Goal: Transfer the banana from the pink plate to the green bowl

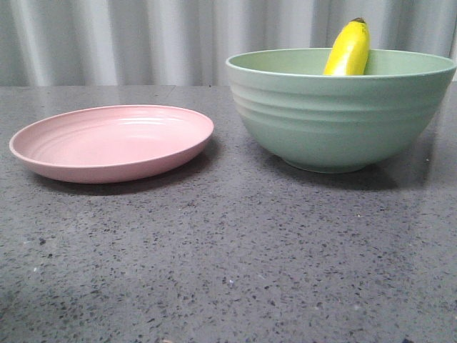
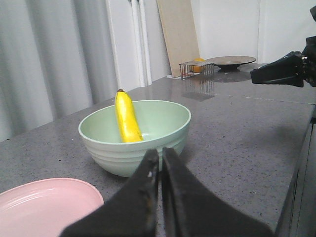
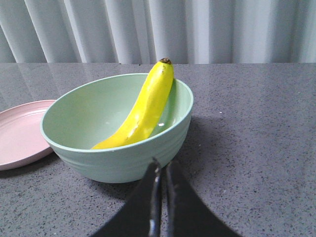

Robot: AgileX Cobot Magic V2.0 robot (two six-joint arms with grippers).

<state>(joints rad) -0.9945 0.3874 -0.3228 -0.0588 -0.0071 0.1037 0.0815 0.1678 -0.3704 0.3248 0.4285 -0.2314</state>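
Note:
The banana (image 1: pixel 348 50) leans inside the green bowl (image 1: pixel 341 114), its dark tip sticking up above the rim. It also shows in the left wrist view (image 2: pixel 127 118) and the right wrist view (image 3: pixel 144 108). The pink plate (image 1: pixel 113 141) sits empty to the left of the bowl. My left gripper (image 2: pixel 160 154) is shut and empty, just short of the bowl (image 2: pixel 136 143), with the plate (image 2: pixel 47 205) beside it. My right gripper (image 3: pixel 163 165) is shut and empty, close to the bowl's outer wall (image 3: pixel 123 160). Neither gripper shows in the front view.
The grey speckled table (image 1: pixel 228 257) runs to a pale curtain behind. In the left wrist view, part of the other arm (image 2: pixel 284 69) is at the edge; a wire basket (image 2: pixel 196 68), a dark dish (image 2: pixel 232 61) and a leaning board (image 2: pixel 177 34) stand far off.

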